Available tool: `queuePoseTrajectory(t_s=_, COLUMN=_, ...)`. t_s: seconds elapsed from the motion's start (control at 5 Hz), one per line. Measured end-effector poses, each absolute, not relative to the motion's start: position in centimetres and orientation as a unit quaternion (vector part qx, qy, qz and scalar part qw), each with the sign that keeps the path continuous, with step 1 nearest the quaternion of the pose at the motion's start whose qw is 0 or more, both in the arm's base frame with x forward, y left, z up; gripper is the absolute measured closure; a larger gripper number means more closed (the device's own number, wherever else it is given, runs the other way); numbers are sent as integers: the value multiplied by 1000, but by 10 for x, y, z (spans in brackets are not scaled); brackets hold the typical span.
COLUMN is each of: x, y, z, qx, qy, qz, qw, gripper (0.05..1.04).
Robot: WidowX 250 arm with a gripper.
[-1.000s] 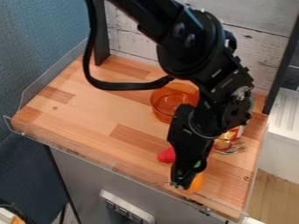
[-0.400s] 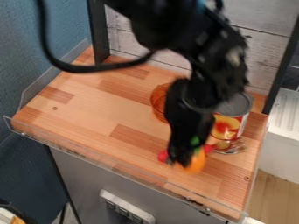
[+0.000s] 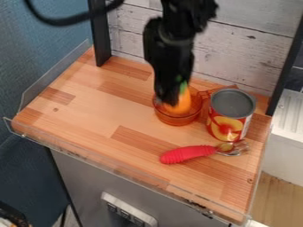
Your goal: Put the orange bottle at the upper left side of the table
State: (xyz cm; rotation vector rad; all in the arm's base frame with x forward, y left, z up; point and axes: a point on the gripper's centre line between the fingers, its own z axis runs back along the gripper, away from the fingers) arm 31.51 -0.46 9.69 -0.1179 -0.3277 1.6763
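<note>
My gripper (image 3: 170, 101) hangs over the upper middle of the table, shut on the orange bottle (image 3: 181, 104), an orange piece with a green top. Part of the bottle is hidden behind the black gripper. Both overlap the transparent orange pot in the view; whether the bottle is above the pot or inside it, I cannot tell. The wooden table (image 3: 89, 104) stretches out to the left of them.
The transparent orange pot (image 3: 177, 120) has its handle toward the upper right. Right of it stands an open can (image 3: 227, 126). A red-handled fork (image 3: 188, 154) lies in front. Clear low guards line the left and front edges; a dark post (image 3: 99, 40) rises at the back left.
The gripper has risen from the front edge toward the back of the table, carrying the orange bottle with it. The fork and can have come out from behind the arm.
</note>
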Motion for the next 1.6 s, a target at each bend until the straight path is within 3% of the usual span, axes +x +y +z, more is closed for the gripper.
queuePoseTrajectory(t_s=0.2, x=348, y=32, z=95, qx=-42, qy=-167, qz=770, qw=615, gripper=461)
queuePoseTrajectory(t_s=0.6, x=384, y=77, z=72, qx=-2, qy=-178, qz=800, qw=573, gripper=461)
queuePoseTrajectory(t_s=1.2, x=399, y=127, z=44, qx=46, qy=-182, qz=835, qw=517, gripper=462)
queuePoseTrajectory(t_s=1.4, x=395, y=131, z=34, qx=66, qy=-174, qz=835, qw=518, gripper=461)
queuePoseTrajectory(t_s=1.6, x=396, y=130, z=31, qx=64, qy=-173, qz=833, qw=521, gripper=461)
